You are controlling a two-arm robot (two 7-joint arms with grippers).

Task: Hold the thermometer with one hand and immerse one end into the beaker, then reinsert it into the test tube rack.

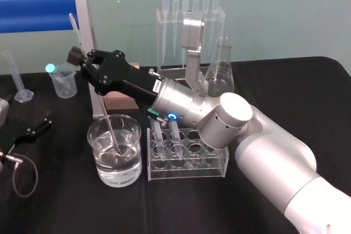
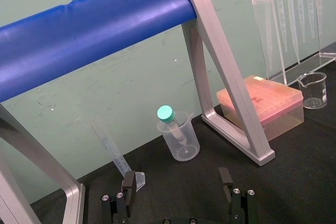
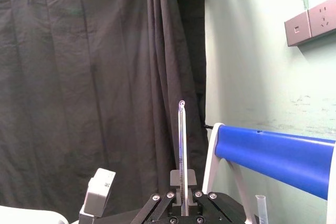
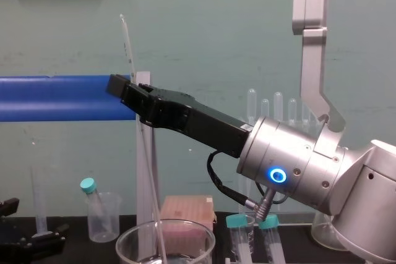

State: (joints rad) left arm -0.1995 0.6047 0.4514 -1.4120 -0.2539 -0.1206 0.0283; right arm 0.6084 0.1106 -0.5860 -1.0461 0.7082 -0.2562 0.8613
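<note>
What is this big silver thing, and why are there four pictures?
It is a robot with two arms. Four cameras look from its head, its chest and each wrist. On the black table stand a wide clear glass beaker holding clear liquid, a clear plastic test tube rack and other lab things. The right tool is shut on a long thin glass thermometer, whose lower end dips into the beaker. The left tool waits open, low at the left.
</note>
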